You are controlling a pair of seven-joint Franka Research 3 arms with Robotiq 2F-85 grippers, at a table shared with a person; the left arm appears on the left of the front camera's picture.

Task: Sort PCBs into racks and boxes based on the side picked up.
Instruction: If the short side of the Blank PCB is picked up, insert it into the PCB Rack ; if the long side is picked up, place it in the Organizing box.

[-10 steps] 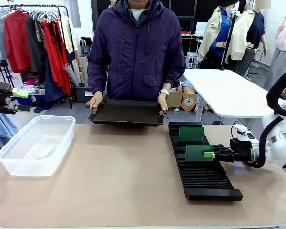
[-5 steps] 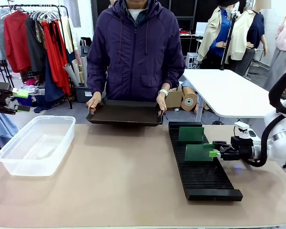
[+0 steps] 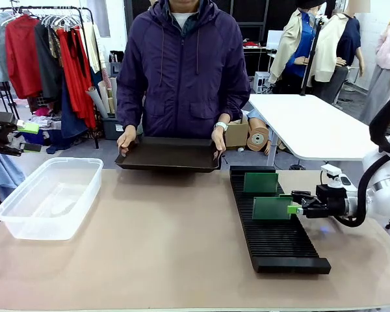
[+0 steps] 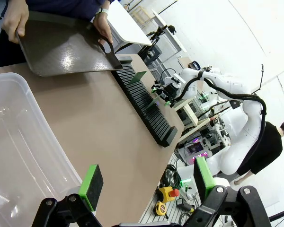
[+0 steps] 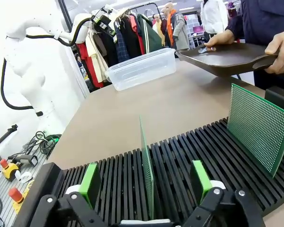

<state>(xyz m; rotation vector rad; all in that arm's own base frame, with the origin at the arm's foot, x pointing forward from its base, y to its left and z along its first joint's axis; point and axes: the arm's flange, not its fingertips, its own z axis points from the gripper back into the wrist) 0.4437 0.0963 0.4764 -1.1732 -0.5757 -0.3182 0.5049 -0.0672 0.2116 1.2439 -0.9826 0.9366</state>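
PCB (image 5: pixel 146 175) upright in rack (image 3: pixel 273 227), right gripper (image 5: pixel 146 182) jaws spread around it; retreating toward 3 o'clock crookedly could clip and topple it.

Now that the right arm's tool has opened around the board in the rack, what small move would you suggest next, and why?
Probably draw the right tool straight back: its pads stand apart from the nearer PCB, which stands upright in a slot of the rack.
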